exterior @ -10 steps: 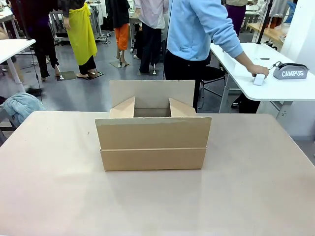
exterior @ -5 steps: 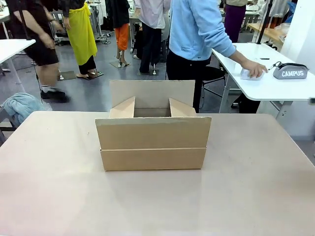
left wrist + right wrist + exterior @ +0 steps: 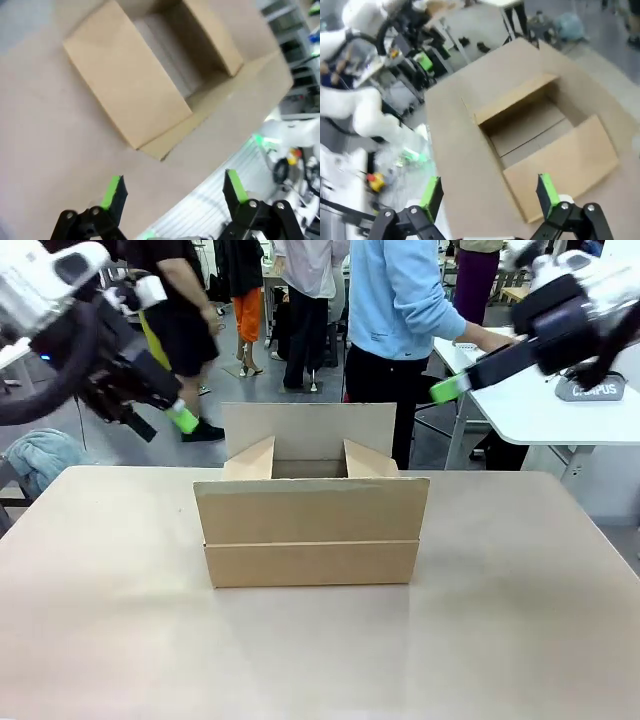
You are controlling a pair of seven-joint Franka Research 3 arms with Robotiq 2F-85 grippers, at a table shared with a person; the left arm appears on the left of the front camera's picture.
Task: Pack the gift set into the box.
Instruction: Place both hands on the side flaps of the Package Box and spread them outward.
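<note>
At the middle of the tabletop (image 3: 520,630) stands one box (image 3: 311,530) of plain brown cardboard, its four top flaps open, the far flap upright and the two short side flaps raised. Two pincers hang in the air well apart from it, the left pincer (image 3: 174,181) off to its left and the right pincer (image 3: 489,189) off to its right, each with its green-padded fingers spread apart

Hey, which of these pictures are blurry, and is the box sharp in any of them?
Front view: the box is sharp, with crisp edges, while the left gripper and right gripper are smeared. Left wrist view: the box and the table look soft throughout. Right wrist view: soft all over as well, the box edges fuzzy.
</note>
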